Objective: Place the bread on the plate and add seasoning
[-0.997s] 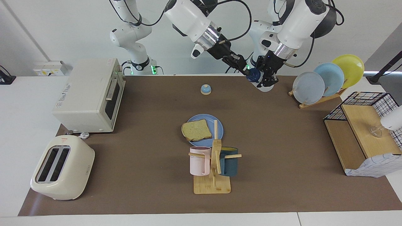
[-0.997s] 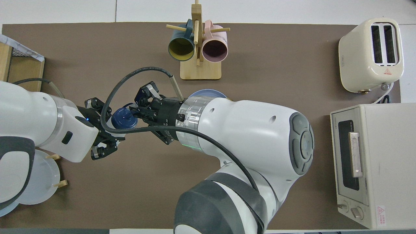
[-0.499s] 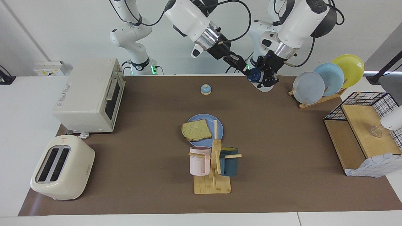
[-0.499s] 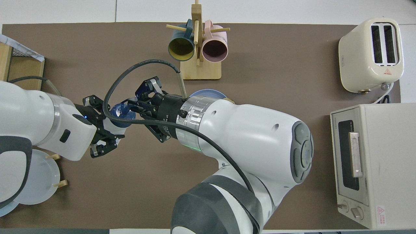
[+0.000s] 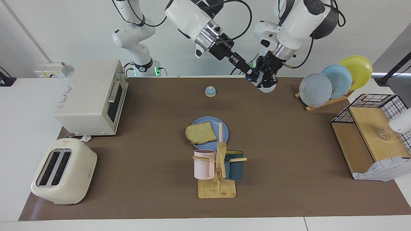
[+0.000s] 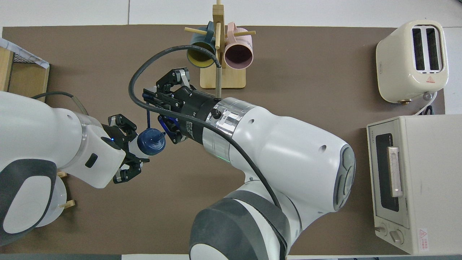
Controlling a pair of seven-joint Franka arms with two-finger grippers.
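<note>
The bread (image 5: 200, 132) lies flat on the blue plate (image 5: 223, 130) in the middle of the mat, right beside the mug rack. My left gripper (image 5: 268, 84) (image 6: 131, 150) is shut on the white body of the seasoning (image 5: 267, 88) and holds it tilted above the mat, between the bell and the plate rack. Its dark blue cap (image 5: 251, 76) (image 6: 151, 141) points toward my right gripper (image 5: 249, 72) (image 6: 162, 127). That gripper's fingertips are nearly closed on the thin dark blue stick above the cap. In the overhead view the right arm hides the plate and the bread.
A small bell (image 5: 210, 91) sits on the mat near the robots. The toaster oven (image 5: 93, 96) and toaster (image 5: 64, 171) stand at the right arm's end. The plate rack (image 5: 334, 81) and a wire basket with a wooden shelf (image 5: 369, 134) are at the left arm's end.
Both grippers have shifted only a little with the bottle between them. The right wrist has turned, and the bottle tilts about the same.
</note>
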